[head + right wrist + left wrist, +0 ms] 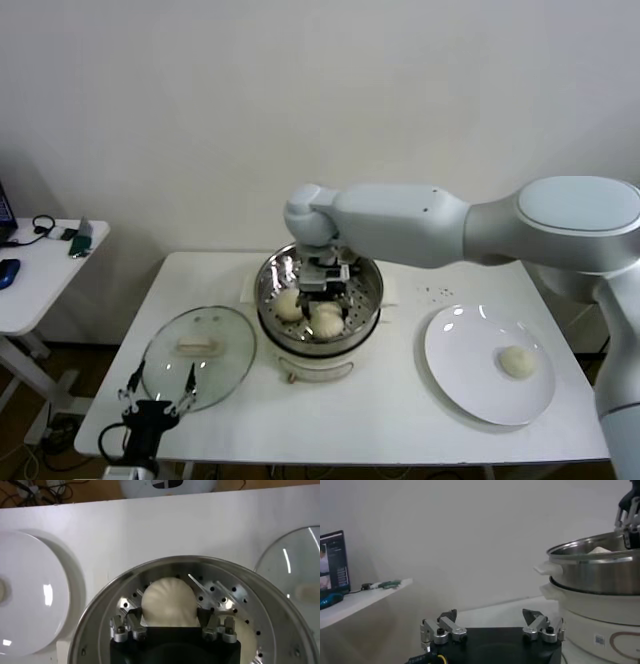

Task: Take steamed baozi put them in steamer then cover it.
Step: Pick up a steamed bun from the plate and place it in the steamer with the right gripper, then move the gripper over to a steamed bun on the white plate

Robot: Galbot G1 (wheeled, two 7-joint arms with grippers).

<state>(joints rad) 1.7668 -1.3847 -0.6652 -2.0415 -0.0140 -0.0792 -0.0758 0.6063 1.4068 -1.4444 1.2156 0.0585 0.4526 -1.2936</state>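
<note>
Steamed baozi (168,601), smooth off-white dough dome, inside shiny perforated steel steamer (368,290), clasped between right tool (171,625) fingers, left tool (492,628) released.

In the head view the right pincer (322,287) reaches down into the steamer (366,300) and covers part of its floor — how many steamed baozi (289,304) lie beneath it cannot be told. In the right wrist view the pincer's own black body hides the lower part of the bun it grips, and the steamer's near rim is cut by the picture's edge. Beside the steamer, the cover (295,575) and the white plate (30,595) are each cut off — only part shows. The left pincer (492,625) has its base cut off.
</note>
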